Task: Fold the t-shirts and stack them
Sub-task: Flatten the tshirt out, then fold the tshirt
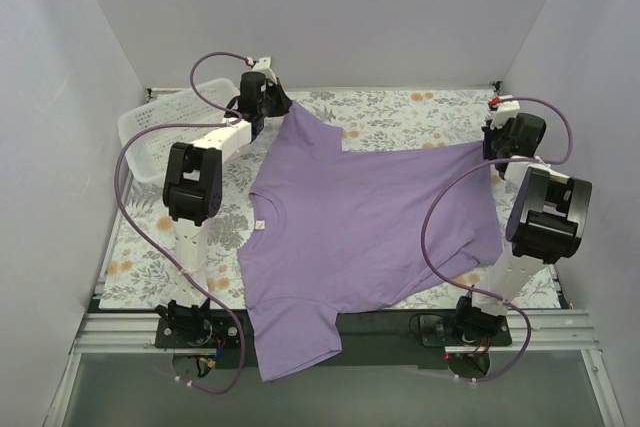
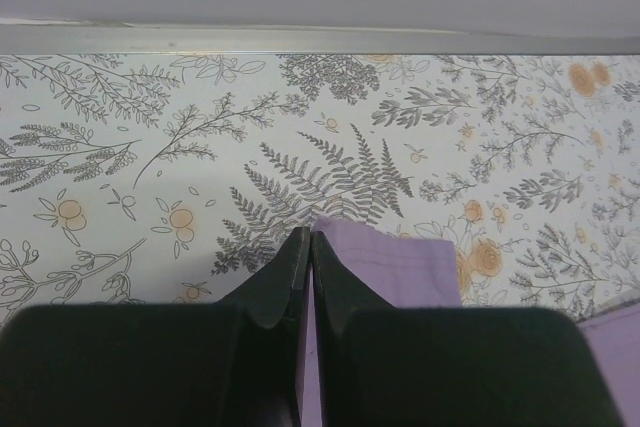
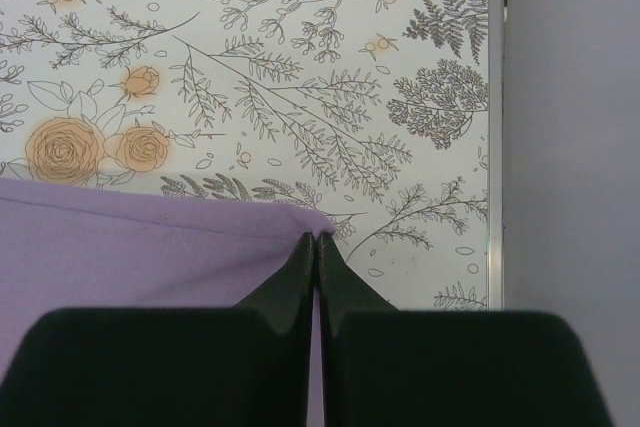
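The purple cloth t-shirt [image 1: 370,227] looks soft and matt. The flower-printed counter cover [image 2: 150,147] is smooth and matt. The white plastic basket [image 1: 150,127] looks smooth. The left claw [image 2: 308,247] and right claw [image 3: 317,247] are matt black plastic. The grey metal strip [image 2: 300,39] looks brushed.

Plain pale grey-lilac walls close the scene on three sides: a back wall [image 1: 330,17] across the top of the frame, a left wall [image 1: 45,167] and a right wall [image 1: 605,87] slanting in. Between them lies a table under a white cloth [image 1: 400,117] printed with grey ferns and orange flowers, evenly lit without hard shadows. An aluminium rail [image 1: 120,332] runs along the lower edge, with a dull grey-green surface [image 1: 350,402] below it.
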{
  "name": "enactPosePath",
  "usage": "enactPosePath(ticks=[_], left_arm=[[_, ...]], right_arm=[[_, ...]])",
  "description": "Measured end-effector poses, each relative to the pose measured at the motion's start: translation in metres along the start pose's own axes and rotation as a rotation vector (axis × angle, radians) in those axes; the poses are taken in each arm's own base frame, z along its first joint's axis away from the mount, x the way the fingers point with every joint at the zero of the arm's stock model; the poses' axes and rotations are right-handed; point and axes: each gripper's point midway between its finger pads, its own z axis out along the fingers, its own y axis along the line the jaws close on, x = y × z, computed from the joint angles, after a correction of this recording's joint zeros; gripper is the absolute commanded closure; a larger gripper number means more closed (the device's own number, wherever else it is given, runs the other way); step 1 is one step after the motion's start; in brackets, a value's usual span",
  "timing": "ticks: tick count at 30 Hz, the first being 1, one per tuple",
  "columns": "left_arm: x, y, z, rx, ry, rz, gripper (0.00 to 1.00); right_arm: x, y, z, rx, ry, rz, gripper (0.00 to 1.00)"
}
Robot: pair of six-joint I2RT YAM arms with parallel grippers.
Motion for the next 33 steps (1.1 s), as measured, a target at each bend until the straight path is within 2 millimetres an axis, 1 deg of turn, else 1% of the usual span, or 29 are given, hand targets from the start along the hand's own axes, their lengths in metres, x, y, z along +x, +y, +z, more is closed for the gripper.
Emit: enactPosePath(ticks=[4,7,10,18,22,29,33], left_arm=[[-0.007,-0.01,-0.009,0.038,-0.007,0.003,1.0],[-0.008,-0.016,-0.021,0.059,-0.007,0.005,1.0],[-0.01,-0.023,-0.036,0.082,-0.003,0.008,1.0],[-0.028,-0.047,-0.079,0.16,-0.034,0.032,1.0],[-0.036,-0.059,-0.094,0.205,-0.05,0.045,1.0],[-0.038,-0.072,-0.119,0.256,-0.051,0.064,1.0],[-0.043,-0.079,-0.134,0.278,-0.065,0.081,1.0]], right_arm=[[-0.003,-0.002,-0.009,-0.015,-0.018,0.01,0.99],[-0.005,0.001,-0.015,-0.031,-0.029,0.014,0.99],[-0.006,0.004,-0.02,-0.05,-0.038,0.017,0.99],[-0.008,0.007,-0.03,-0.087,-0.055,0.038,0.99],[-0.004,0.009,-0.034,-0.1,-0.048,0.049,0.99],[0.007,0.009,-0.037,-0.112,-0.026,0.068,0.99],[0.01,0.007,-0.038,-0.11,-0.02,0.074,0.99]])
